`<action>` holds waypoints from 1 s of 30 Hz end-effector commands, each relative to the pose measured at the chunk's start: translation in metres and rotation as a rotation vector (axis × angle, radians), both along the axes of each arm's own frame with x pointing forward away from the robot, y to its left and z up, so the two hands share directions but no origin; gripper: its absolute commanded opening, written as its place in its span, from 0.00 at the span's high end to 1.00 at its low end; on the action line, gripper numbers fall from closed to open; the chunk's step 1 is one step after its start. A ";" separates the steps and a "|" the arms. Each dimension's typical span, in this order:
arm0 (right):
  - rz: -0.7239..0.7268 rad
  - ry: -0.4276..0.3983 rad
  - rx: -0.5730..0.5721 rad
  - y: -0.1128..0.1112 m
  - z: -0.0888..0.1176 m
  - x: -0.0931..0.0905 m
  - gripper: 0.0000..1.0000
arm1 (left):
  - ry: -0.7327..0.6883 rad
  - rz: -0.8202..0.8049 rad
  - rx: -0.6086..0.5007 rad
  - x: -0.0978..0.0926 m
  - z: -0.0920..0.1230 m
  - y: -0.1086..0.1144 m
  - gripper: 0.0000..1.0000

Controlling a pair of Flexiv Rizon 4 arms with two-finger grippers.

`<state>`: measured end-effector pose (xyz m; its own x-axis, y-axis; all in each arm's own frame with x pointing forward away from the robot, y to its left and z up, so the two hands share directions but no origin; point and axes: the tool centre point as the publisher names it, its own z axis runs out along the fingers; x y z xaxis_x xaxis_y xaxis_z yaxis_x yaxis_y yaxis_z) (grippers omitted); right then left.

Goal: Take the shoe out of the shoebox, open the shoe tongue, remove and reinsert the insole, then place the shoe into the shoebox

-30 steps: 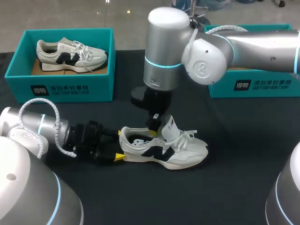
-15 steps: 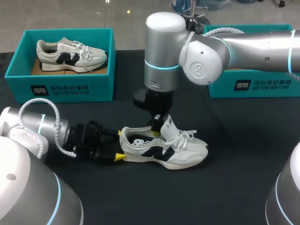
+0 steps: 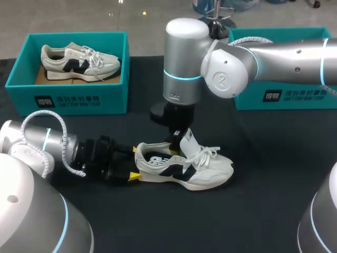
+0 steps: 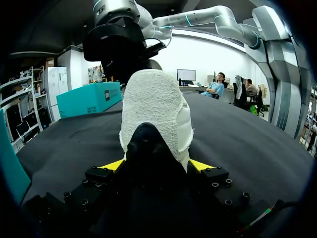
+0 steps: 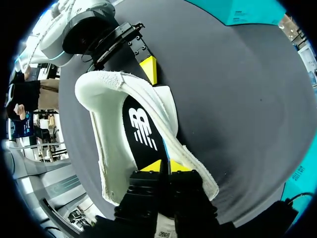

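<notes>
Black print, square logo on shoebox (image 3: 108, 89) front, well beyond left gripper (image 3: 135, 162): too small to read. White logo on insole (image 5: 141, 126) just ahead of right gripper (image 5: 166, 166). Dark emblem on shoe (image 3: 210, 171) side.

right arm (image 3: 181, 58) over shoe (image 3: 208, 171), toe end reachable

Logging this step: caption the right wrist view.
Right gripper, tips together, at the white fabric sneaker's tongue above its black insole; left gripper clamps the heel.
</notes>
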<state>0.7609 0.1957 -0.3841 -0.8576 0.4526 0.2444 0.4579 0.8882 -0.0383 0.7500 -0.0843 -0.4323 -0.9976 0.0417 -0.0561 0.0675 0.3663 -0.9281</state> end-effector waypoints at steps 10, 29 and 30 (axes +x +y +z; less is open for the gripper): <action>0.005 0.007 -0.003 0.004 0.002 0.003 0.62 | -0.001 0.000 0.003 -0.001 -0.005 0.000 1.00; 0.005 0.081 0.037 0.030 -0.051 -0.020 0.60 | -0.001 0.000 0.003 -0.001 -0.005 0.000 1.00; 0.004 0.087 0.040 0.030 -0.053 -0.023 0.60 | -0.001 0.000 0.003 -0.001 -0.005 0.000 1.00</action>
<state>0.7427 0.2188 -0.4064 -0.8361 0.4415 0.3256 0.4553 0.8896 -0.0370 0.7500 -0.0835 -0.4331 -0.9977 0.0408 -0.0548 0.0660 0.3675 -0.9277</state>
